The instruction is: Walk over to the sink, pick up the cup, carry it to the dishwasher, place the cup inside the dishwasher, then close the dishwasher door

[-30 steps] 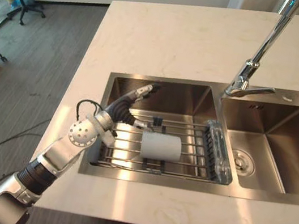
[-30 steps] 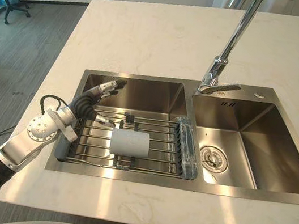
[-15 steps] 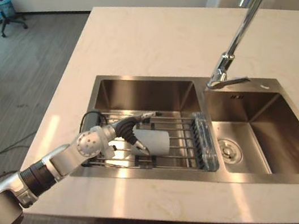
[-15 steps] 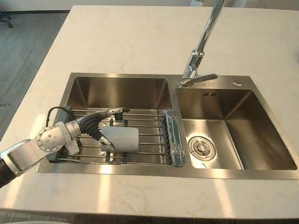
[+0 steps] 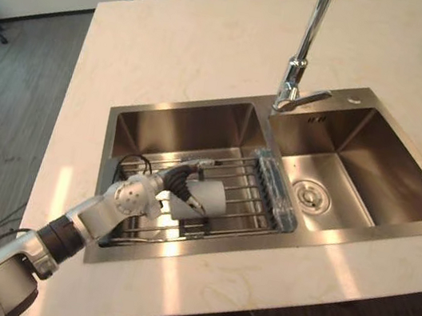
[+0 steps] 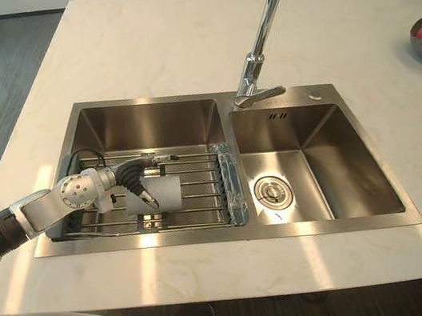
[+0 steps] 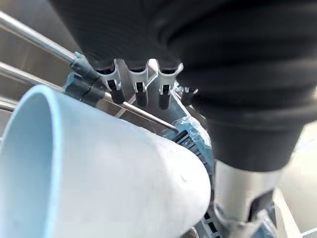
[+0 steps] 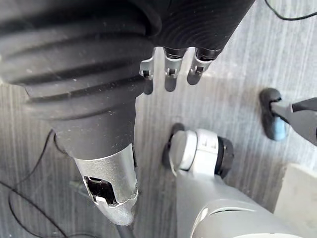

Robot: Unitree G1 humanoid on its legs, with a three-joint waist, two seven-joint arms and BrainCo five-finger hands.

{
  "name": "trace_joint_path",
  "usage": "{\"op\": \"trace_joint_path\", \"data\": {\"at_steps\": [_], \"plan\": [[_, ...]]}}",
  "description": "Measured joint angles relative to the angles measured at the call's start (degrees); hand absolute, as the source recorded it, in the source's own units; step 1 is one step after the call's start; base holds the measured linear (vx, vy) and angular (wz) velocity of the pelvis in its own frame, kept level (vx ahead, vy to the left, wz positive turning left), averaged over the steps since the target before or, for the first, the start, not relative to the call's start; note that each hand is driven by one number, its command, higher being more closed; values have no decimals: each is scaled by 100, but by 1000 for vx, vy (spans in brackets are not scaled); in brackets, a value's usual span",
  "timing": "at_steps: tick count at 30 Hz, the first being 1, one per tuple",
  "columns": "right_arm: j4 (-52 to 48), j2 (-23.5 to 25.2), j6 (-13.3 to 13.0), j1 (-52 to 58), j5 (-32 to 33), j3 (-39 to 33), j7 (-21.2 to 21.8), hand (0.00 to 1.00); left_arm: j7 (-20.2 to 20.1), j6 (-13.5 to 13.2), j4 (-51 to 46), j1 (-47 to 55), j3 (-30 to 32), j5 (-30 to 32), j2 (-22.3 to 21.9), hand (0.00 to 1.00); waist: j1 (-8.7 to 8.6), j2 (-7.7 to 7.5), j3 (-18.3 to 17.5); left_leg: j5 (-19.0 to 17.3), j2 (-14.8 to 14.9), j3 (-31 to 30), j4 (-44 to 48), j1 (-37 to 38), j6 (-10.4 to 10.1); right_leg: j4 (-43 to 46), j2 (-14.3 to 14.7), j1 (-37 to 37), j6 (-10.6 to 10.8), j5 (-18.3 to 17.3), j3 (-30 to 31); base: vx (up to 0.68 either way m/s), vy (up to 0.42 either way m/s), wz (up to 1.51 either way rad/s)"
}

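Left hand (image 5: 178,183) straddles cup (image 5: 212,197) on rack (image 5: 247,193).

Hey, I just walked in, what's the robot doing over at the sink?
The robot is reaching into the left basin of the sink with its left hand to pick up a cup. The cup lies on its side on a wire rack. The hand straddles it, fingers straight over the top and thumb on the other side, not yet closed around it. The right hand hangs relaxed above the floor.
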Motion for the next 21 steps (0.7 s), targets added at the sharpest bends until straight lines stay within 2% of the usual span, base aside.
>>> {"op": "trace_joint_path", "data": {"at_steps": [6,9,12,21], "plan": [[-1,18,5,-4,-69,84,7,0,-46,7,281,-97,-49,146,7,0,-97,39,19,-8,-1,68,0,-1,-12,-1,-1,-33,-3,6,26,-40,-24,-4],[-2,7,6,-3,-124,83,6,0,-283,32,300,-197,-258,148,32,0,-103,62,32,-8,-2,98,5,-25,-13,-1,0,-74,-7,23,59,-59,-29,-5],[-6,-9,2,1,-125,81,6,0,-516,168,318,-307,-385,174,38,0,-128,148,74,-8,-1,115,5,-18,-13,-1,0,-74,-7,27,71,-52,-30,-2],[-18,-16,-25,0,-120,96,17,0,-749,464,312,-433,-476,270,34,0,-146,262,102,-7,1,107,5,-22,-15,-1,-7,-73,-7,27,63,-43,-29,0]]}}
